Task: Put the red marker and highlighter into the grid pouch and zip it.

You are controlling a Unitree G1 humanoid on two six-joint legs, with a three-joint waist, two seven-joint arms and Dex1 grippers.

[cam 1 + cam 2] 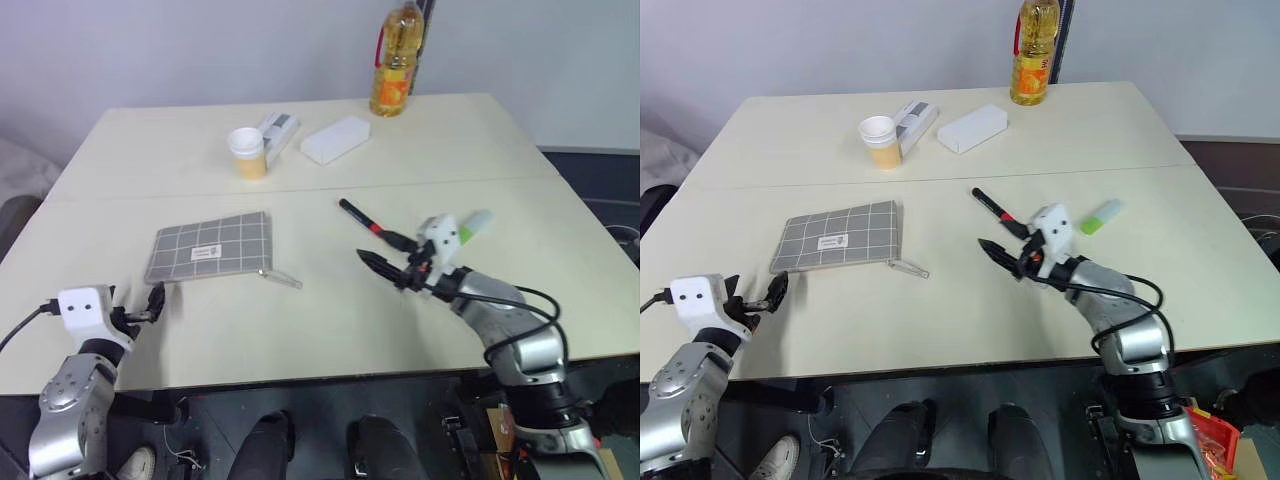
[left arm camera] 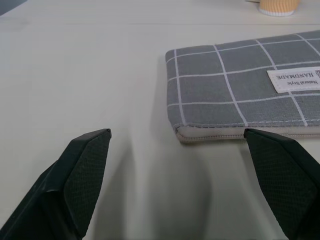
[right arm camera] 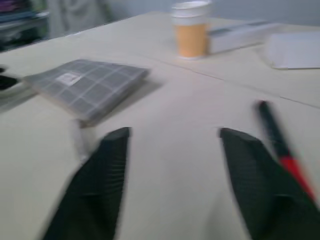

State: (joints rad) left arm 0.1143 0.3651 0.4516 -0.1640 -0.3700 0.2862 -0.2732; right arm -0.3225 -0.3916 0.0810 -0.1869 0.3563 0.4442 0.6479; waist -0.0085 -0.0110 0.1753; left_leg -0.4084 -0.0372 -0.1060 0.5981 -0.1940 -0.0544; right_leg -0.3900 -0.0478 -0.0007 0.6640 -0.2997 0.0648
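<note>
Right claw [image 1: 1002, 256] is held apart, nothing gripped, just beside the red marker [image 1: 992, 211] lying on the table [image 1: 940, 300]. Highlighter [image 1: 1100, 217] is seen further to its right. Left claw [image 2: 180, 175] is spread wide and empty, close to the corner of the grid pouch [image 1: 212, 246], not touching.

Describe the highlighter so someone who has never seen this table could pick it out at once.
Start at the table and go to its right half, where the right end effector hovers. Just beyond that arm lies the highlighter, flat on the bare top, right of the red marker. It is short, stubby and bright green with a pale cap, whereas the marker is slim and black with red.
</note>
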